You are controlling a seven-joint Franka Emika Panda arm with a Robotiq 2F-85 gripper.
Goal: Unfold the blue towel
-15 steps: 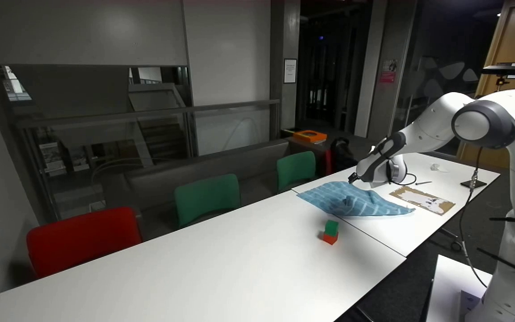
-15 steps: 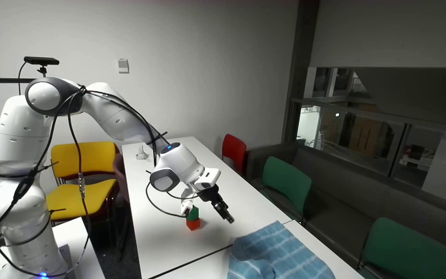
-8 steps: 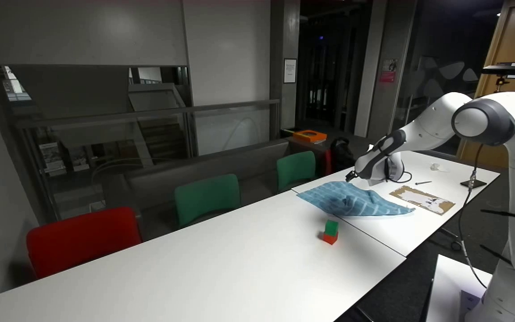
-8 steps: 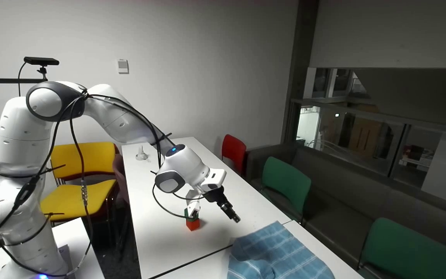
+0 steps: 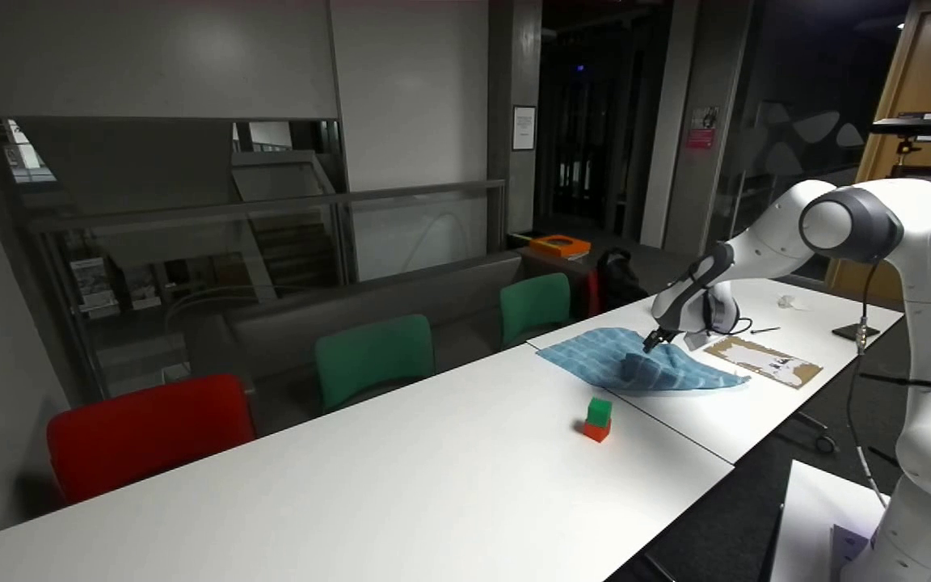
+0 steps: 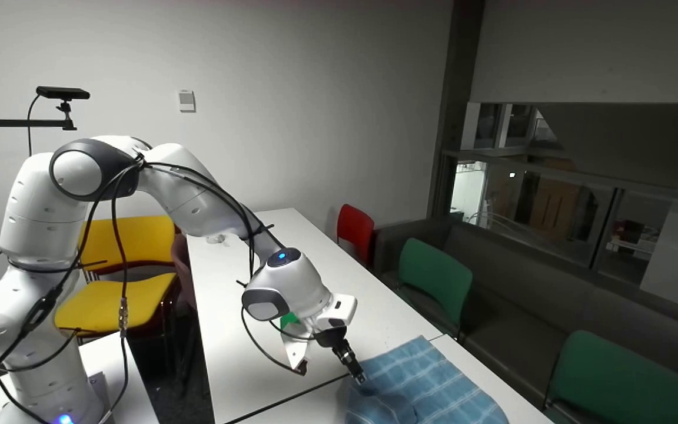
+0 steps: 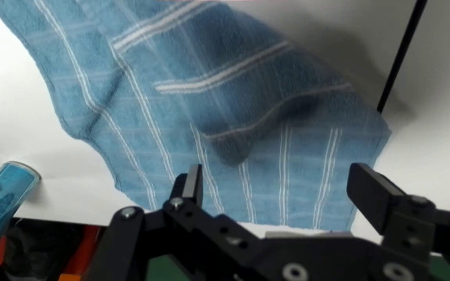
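The blue towel with white stripes lies partly folded on the white table. It shows in both exterior views (image 5: 595, 356) (image 6: 433, 383) and in the wrist view (image 7: 303, 156). A doubled-over flap with a raised, rounded corner lies on top of the flat layer. My gripper is open and empty, with its fingers wide apart in the wrist view (image 7: 275, 181). In both exterior views (image 5: 650, 343) (image 6: 360, 377) it points down at the towel, close above it near the folded part. Whether the fingertips touch the cloth I cannot tell.
A green block (image 5: 600, 411) sits on a red block (image 5: 597, 431) near the table seam. A brown board with torn white paper (image 5: 764, 360) lies beside the towel. A blue cylinder (image 7: 6, 195) shows at the table edge. Green chairs (image 6: 436, 282) stand along the far side.
My gripper first shifted slightly sideways, then came down and closer to the folded part of the towel. Its shadow now falls on the cloth. The towel has not visibly moved.
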